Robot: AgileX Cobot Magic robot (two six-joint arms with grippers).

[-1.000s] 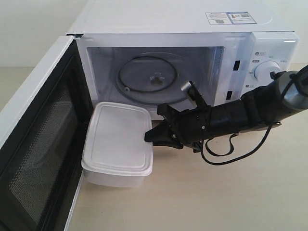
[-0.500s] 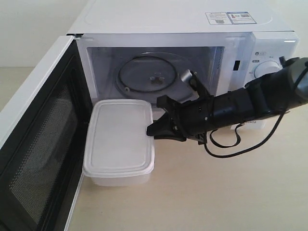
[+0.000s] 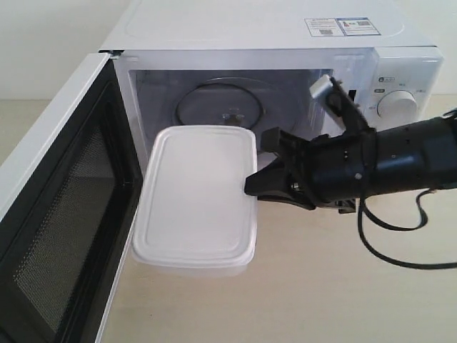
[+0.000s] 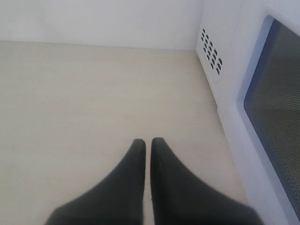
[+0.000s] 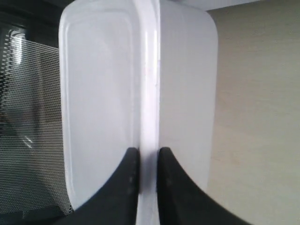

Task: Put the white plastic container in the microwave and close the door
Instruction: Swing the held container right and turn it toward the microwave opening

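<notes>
CHANGE: your right gripper [image 3: 250, 187], clamped on the rim of the white plastic container [image 3: 200, 193], has lifted it off the table [image 3: 321, 286] | MEANING: microwave [image 3: 243, 28] ahead; door [image 3: 64, 214] open; insertion looks next | left gripper [image 4: 147, 143] closed, empty

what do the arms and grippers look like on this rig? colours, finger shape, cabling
Both grippers are matte black. Left gripper: two smooth fingers tapering to rounded tips. Right gripper: same tapered black fingers on a chunky black body. Right arm: black and cylindrical. A loose black cable loops below it, and a small silver-grey module sits on a black bracket. No readable markings.
</notes>
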